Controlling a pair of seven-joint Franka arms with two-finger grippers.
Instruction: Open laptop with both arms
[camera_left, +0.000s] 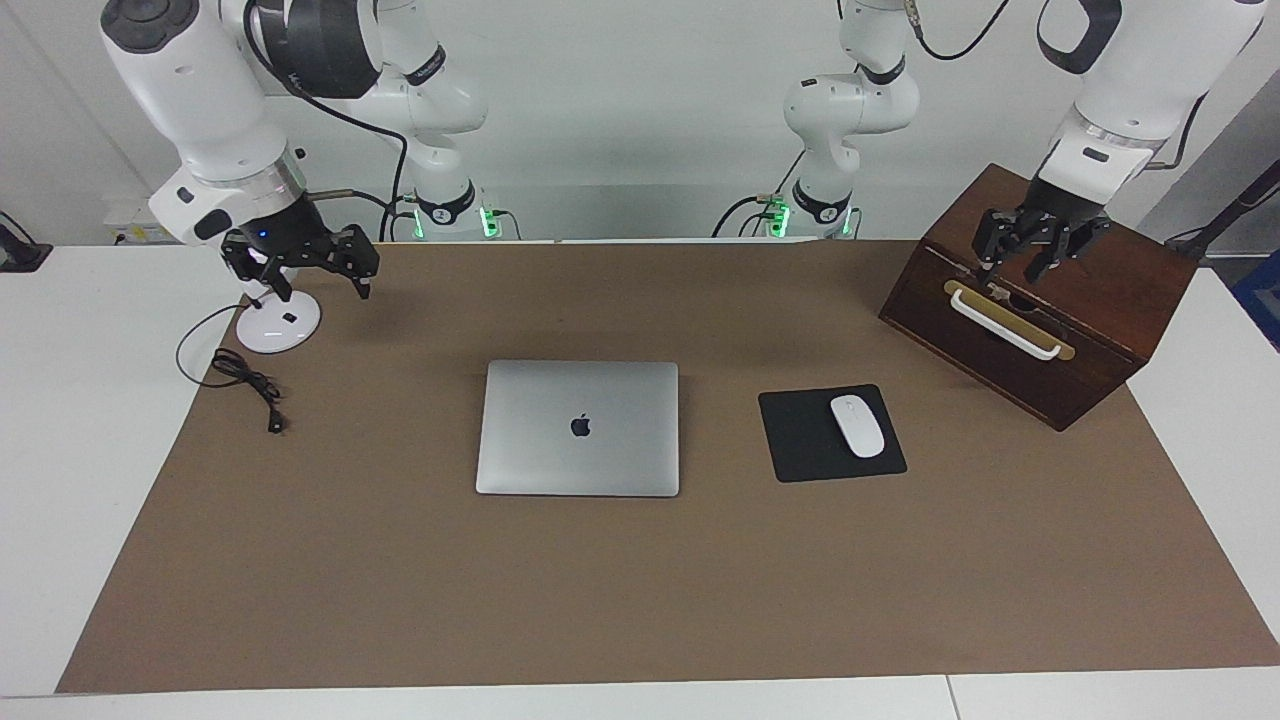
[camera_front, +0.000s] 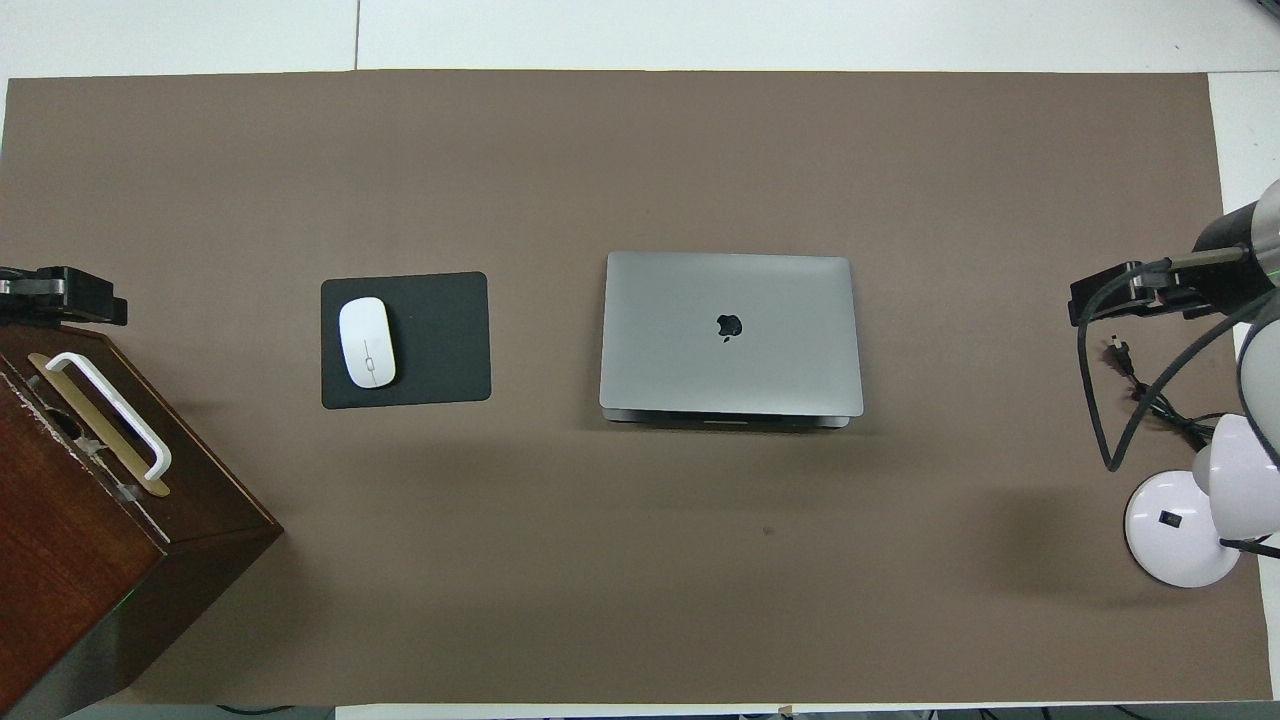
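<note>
In the facing view, taken from that view's left edge onward, the right gripper (camera_left: 300, 265) hangs in the air over the round white base of the desk lamp (camera_left: 278, 325) at the right arm's end of the table; its fingers stand wide apart and hold nothing. A black power cable (camera_left: 245, 385) lies coiled on the brown table mat (camera_left: 640, 600) just beside the lamp base. The laptop (camera_left: 578, 428) lies flat and closed near the middle of the mat, lid up with the dark apple logo showing, well apart from both grippers. Beside it, toward the left arm's end of the table, a black mouse pad (camera_left: 800, 445) carries a white mouse (camera_left: 857, 426). Nearer to the robots than the mouse pad stands a dark wooden box (camera_left: 1100, 290) with a white handle (camera_left: 1003, 325) on a brass plate. The left gripper (camera_left: 1035, 250) hangs over the top of this box above the handle; its fingers are spread open and grasp nothing.
</note>
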